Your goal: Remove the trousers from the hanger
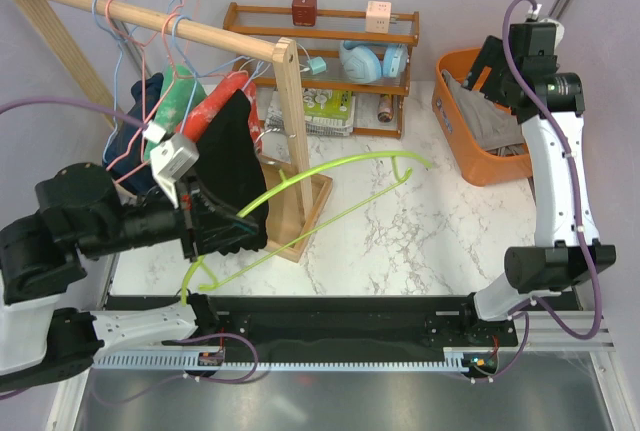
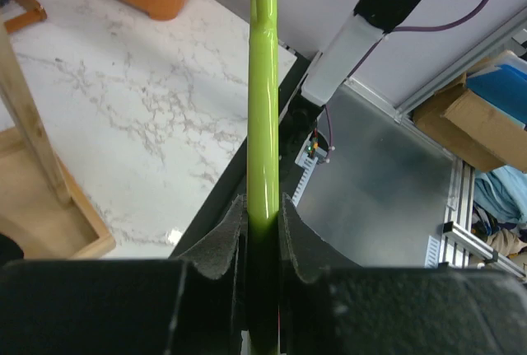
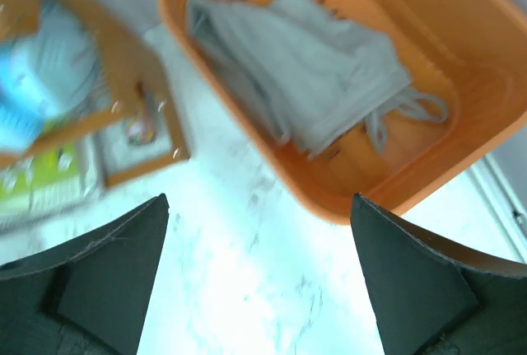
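The lime-green hanger (image 1: 345, 209) is bare and held slanting above the marble table. My left gripper (image 1: 190, 219) is shut on one of its thin arms, near the hook end. In the left wrist view the green bar (image 2: 263, 83) runs straight up from between the closed pads of the left gripper (image 2: 263, 223). The light grey trousers (image 1: 490, 126) lie crumpled in the orange basket (image 1: 445, 116) at the back right, and they also show in the right wrist view (image 3: 321, 67). My right gripper (image 1: 485, 76) hovers above the basket, open and empty (image 3: 257, 203).
A wooden clothes rack (image 1: 290, 141) stands at the left with a black garment (image 1: 225, 166), red and green garments, and pink and blue wire hangers. A wooden shelf (image 1: 320, 26) with headphones and small items stands at the back. The basket's rim (image 3: 321, 194) is below my right fingers.
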{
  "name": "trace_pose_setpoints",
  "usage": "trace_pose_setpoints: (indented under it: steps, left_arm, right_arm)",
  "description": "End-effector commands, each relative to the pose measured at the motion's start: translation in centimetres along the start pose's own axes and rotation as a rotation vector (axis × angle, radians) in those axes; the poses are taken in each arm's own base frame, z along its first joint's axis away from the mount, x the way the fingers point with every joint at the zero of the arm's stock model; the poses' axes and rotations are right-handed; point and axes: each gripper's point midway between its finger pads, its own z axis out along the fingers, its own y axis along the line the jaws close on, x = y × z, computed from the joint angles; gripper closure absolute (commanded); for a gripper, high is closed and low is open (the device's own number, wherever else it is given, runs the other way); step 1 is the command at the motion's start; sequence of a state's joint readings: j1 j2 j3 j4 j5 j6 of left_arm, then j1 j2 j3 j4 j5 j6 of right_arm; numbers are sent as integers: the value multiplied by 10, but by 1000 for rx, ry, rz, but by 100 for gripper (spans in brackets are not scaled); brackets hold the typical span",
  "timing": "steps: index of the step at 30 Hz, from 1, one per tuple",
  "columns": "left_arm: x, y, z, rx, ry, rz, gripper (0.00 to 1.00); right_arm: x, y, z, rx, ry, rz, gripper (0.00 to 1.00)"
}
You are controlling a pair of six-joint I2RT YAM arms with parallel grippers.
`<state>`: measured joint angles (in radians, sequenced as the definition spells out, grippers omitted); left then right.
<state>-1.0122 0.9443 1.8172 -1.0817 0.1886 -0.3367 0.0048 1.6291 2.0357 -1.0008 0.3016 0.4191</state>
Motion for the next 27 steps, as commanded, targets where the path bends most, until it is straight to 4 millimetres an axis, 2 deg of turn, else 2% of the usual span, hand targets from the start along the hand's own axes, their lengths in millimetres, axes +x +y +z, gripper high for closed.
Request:
trace_pose_setpoints:
  steps: [1,2,4,6,7,10,15,19,23,27]
  left_arm:
    - [37,12,-33,-75,83,-61,98]
    - [43,16,-38,-100,98,-63,98]
    - [62,37,-54,-221,156,-72,98]
    - [75,54,-63,-312,180,-79,98]
    - [82,68,-77,-393,170,-83,98]
    - [90,90,-96,-522,151,-79,98]
    - [95,109,-115,-638,62,-132,98]
    - [99,105,-120,-597,22,-140,98]
    - [98,100,-138,-555,12,-56,98]
    - [96,108,-160,-598,-77,-61,98]
  right_arm:
    - [42,21,-43,-140,121,-62,2]
    - [54,28,-49,-163,147,-84,2]
    - [57,32,-69,-205,129,-85,2]
    - [69,38,-77,-243,138,-93,2]
    - [68,37,-87,-264,124,-83,2]
    - [73,33,-95,-276,121,-94,2]
    - [81,27,-100,-287,126,-116,2]
    - [86,27,-102,-302,134,-122,2]
    - [91,25,-103,-307,138,-153,2]
    - [92,22,-108,-318,125,-155,2]
